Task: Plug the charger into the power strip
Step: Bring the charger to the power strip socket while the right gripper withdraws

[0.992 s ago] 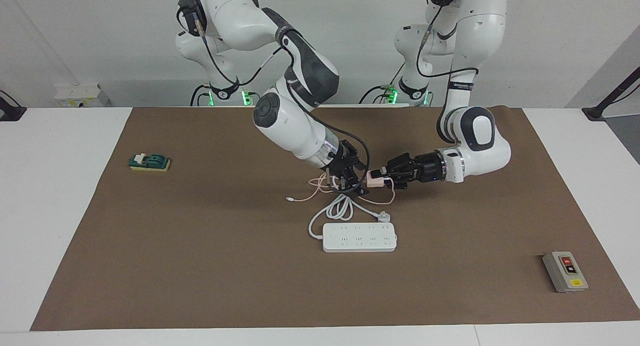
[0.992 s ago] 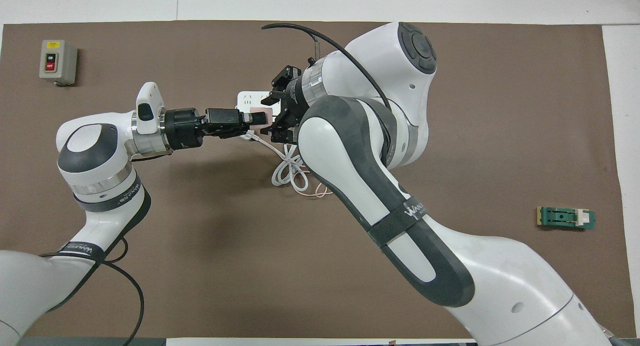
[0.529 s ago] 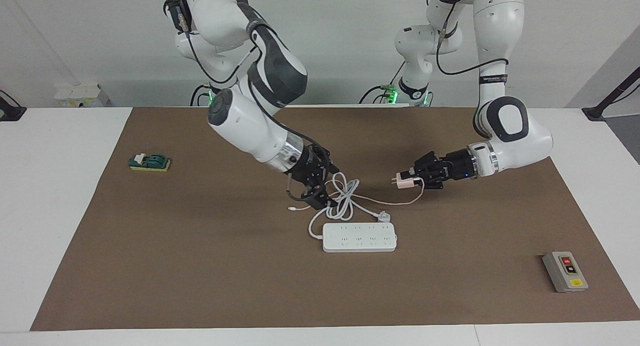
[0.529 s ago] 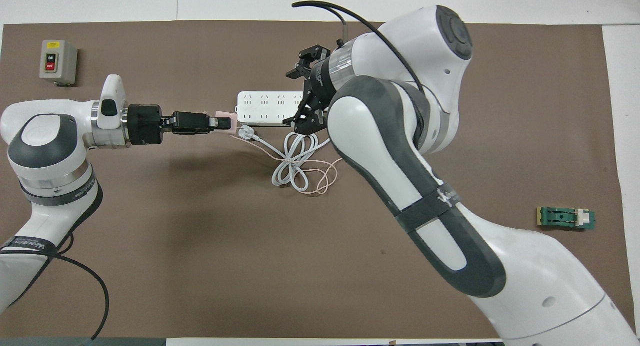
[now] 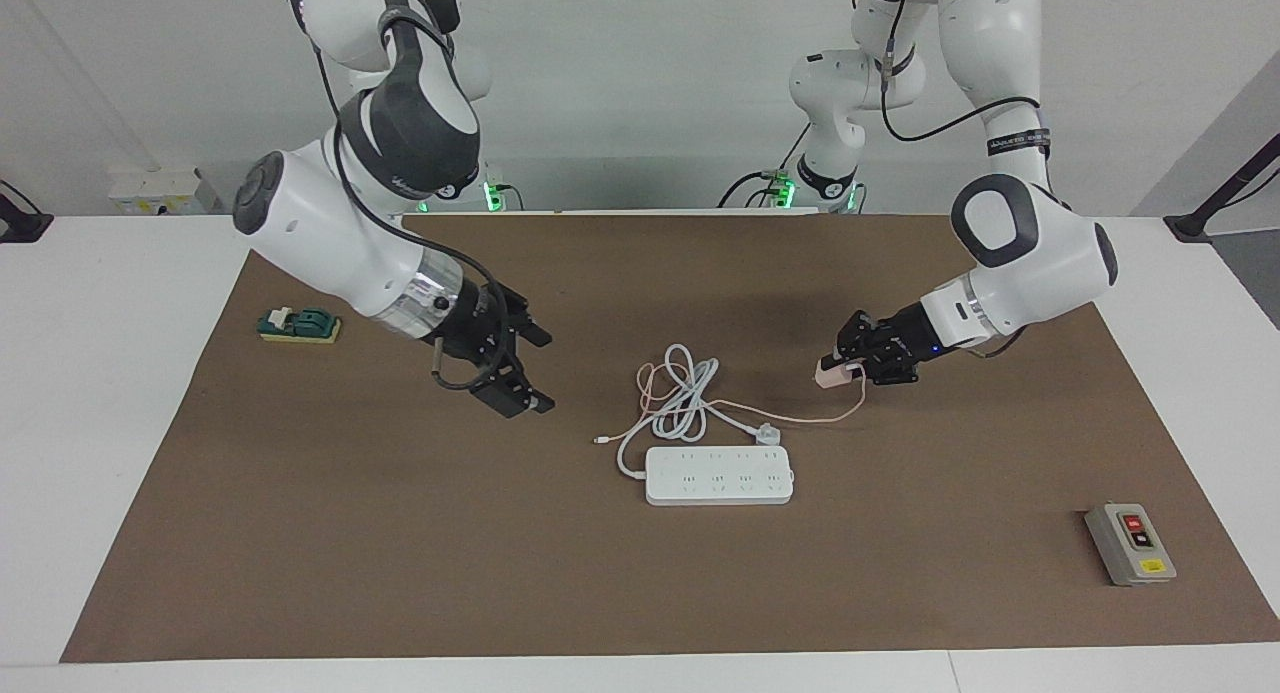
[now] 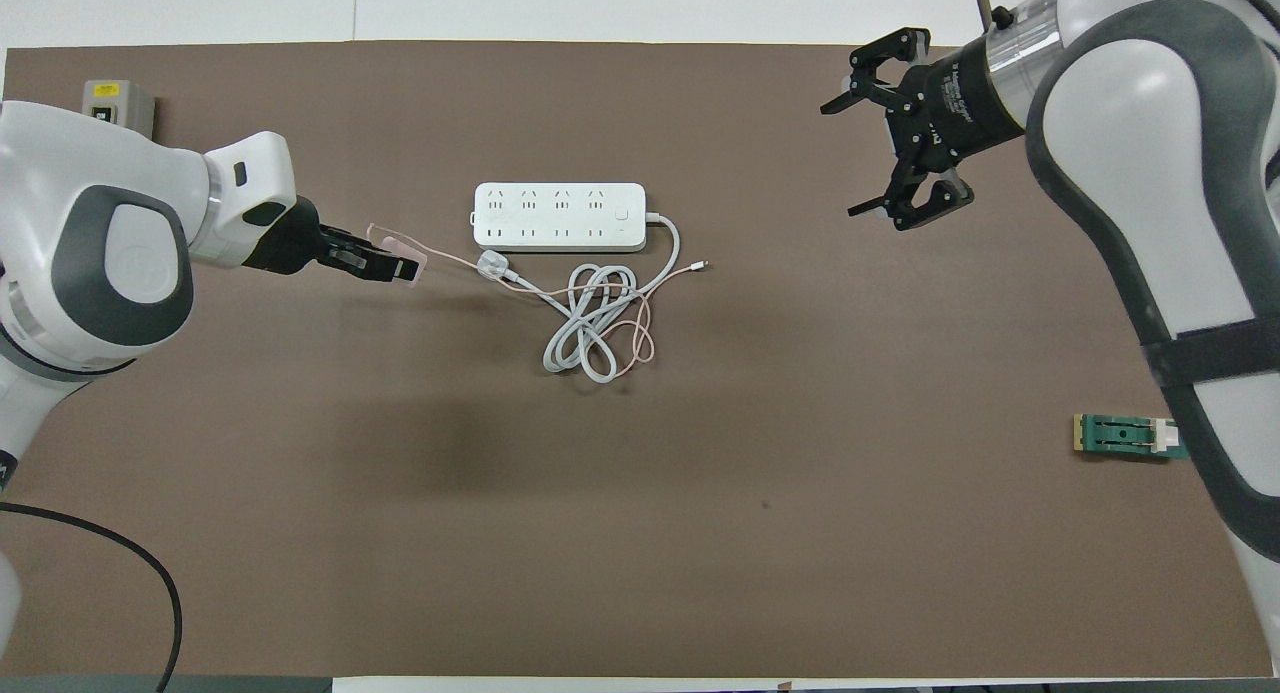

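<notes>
Carry step. Left gripper [image 5: 838, 370] clamps the charger [image 5: 829, 372] in the air, over the mat toward the left arm's end. Right gripper [image 5: 503, 368] moves away, fingers spread, empty. Next: bring prongs over the power strip [image 5: 719, 475], align, press down.

A robotics lab, by all signs. Two white industrial arms stand at one long edge of a white bench [image 5: 120, 393], their bases lit with green lamps and trailing black cables. A brown mat [image 5: 400, 573] covers the bench almost edge to edge. Bare pale walls rise around it. A grey button box [image 5: 1130, 544] sits near one mat corner, like a test fixture.
</notes>
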Available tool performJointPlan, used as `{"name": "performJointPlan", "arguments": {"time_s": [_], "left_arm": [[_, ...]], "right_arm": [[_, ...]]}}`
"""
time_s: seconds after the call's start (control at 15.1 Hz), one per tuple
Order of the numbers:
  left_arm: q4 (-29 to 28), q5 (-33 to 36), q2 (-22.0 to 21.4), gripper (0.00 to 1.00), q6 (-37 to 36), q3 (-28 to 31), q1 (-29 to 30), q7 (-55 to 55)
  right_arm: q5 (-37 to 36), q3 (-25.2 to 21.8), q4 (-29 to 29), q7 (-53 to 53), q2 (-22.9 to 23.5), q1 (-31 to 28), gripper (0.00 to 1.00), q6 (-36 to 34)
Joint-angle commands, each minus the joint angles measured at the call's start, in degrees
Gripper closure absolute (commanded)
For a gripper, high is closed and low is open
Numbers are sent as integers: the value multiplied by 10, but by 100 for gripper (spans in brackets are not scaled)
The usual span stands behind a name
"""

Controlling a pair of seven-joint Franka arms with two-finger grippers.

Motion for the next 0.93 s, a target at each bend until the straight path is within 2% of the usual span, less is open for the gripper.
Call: {"name": "performJointPlan", "arguments": {"time_s": [0.0,0.2,0.33,0.6,0.73,0.86], "left_arm": [[21,116,24,100,81,5,-53,-10],[20,206,34,100,156,3,-80,7],[20,247,40,100,185,4,-99,44],[14,338,49,100,226,3,-124,65],[15,349,55,100,237,5,-133,65],[30,416,81,100,262,3,-134,68]], "right_arm": [[-79,7,-6,-134,-25,-19,0,-34],[-146,7,-7,-274,-43,-32,0,-53],[-160,6,-10,-347,-55,-48,0,-69],[-208,7,-33,-472,-89,-58,0,-80],[-235,6,-35,-547,-99,-62,0,-92],[-250,7,-41,-610,-112,-78,0,-95]]}}
